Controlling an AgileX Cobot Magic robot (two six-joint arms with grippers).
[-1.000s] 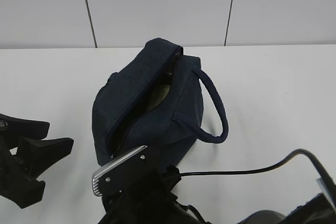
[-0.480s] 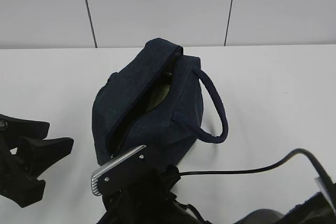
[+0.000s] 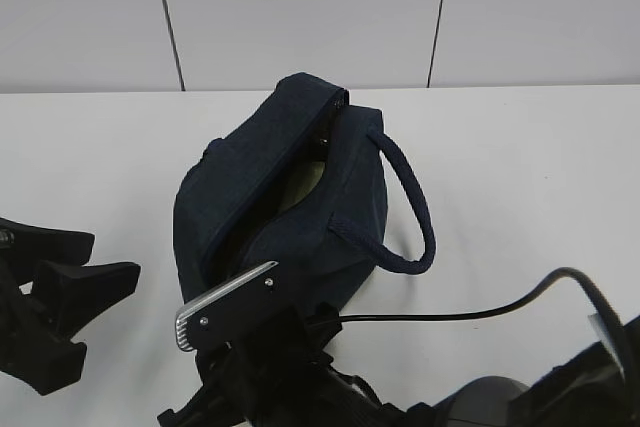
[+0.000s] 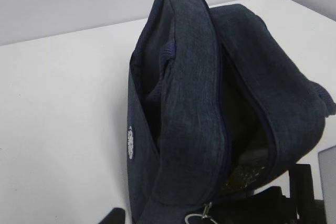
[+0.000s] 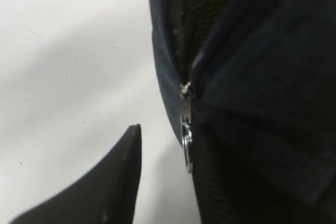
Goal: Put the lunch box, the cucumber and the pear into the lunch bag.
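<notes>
Right hand (image 3: pixel 262 347) half hidden at lunch bag (image 3: pixel 290 197) end, grip unclear; left hand (image 3: pixel 60 297) released, apart, bare table (image 3: pixel 530 167) around.

The lunch bag (image 3: pixel 290 212) sits mid-desk (image 3: pixel 520 167) with its top zipper slit open only as a narrow dark gap, the two fabric flaps leaning close together, so entry from above is tight. Its padded loop handle (image 3: pixel 412 207) arches out on the right side and blocks a low approach there. The right claw (image 3: pixel 235 322) crowds the bag's near end, right by the metal ring pull (image 5: pixel 187 142). The left claw (image 3: pixel 60 292) stands well apart at the desk's left edge. Bare desk lies open left, right and behind the bag.
</notes>
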